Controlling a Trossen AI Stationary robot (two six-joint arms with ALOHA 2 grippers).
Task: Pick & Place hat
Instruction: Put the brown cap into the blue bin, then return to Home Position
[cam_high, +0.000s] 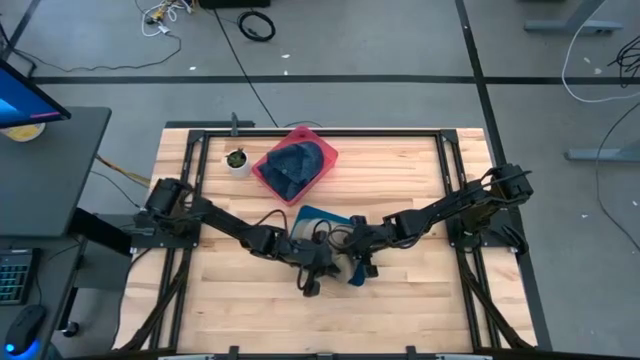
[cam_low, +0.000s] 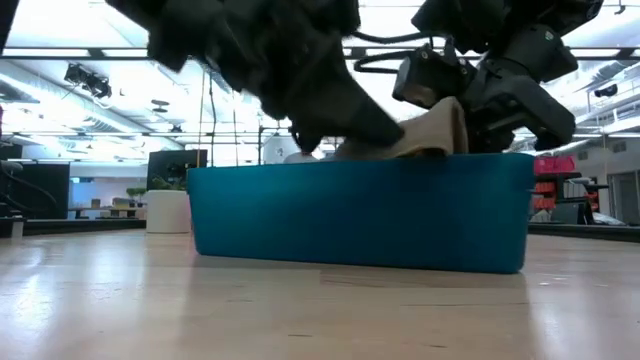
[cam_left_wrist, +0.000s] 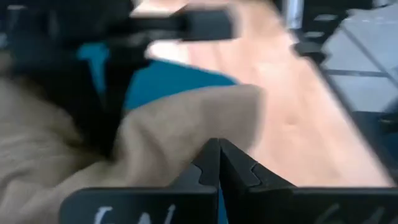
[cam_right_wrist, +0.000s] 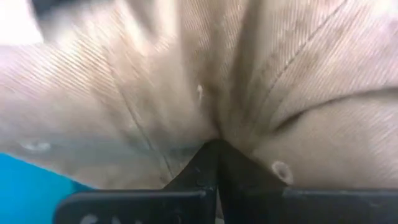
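Observation:
A tan hat (cam_low: 425, 130) hangs over the teal bin (cam_low: 360, 210) in the low view, bunched above its rim. From above, the hat (cam_high: 346, 268) shows between the two arms, at the near side of the teal bin (cam_high: 318, 214). My right gripper (cam_right_wrist: 214, 144) is shut on its cloth. My left gripper (cam_left_wrist: 219, 149) is shut at the hat's (cam_left_wrist: 155, 143) edge, coming from the table's left. A dark blue hat (cam_high: 295, 163) lies in a red bin (cam_high: 322, 152) farther back. My left gripper has its shut fingertips (cam_left_wrist: 208, 163) at the tan hat's edge (cam_left_wrist: 186, 146). The fingers themselves hide the exact spot, so I cannot tell how many layers they have. The cloth bulges away slack beside them. My right gripper pinches a fold of the tan hat's crown (cam_right_wrist: 217, 127) between its two fingers (cam_right_wrist: 202, 163). The cloth puckers into creases at the fingertips. The hat is lifted clear of the table, above the teal bin's rim (cam_low: 440, 156).
A small white pot with a plant (cam_high: 237, 160) stands near the table's far left, beside the red bin. The black frame rails (cam_high: 320, 133) run along the table's edges. Bare wood (cam_high: 240, 300) lies toward the near edge.

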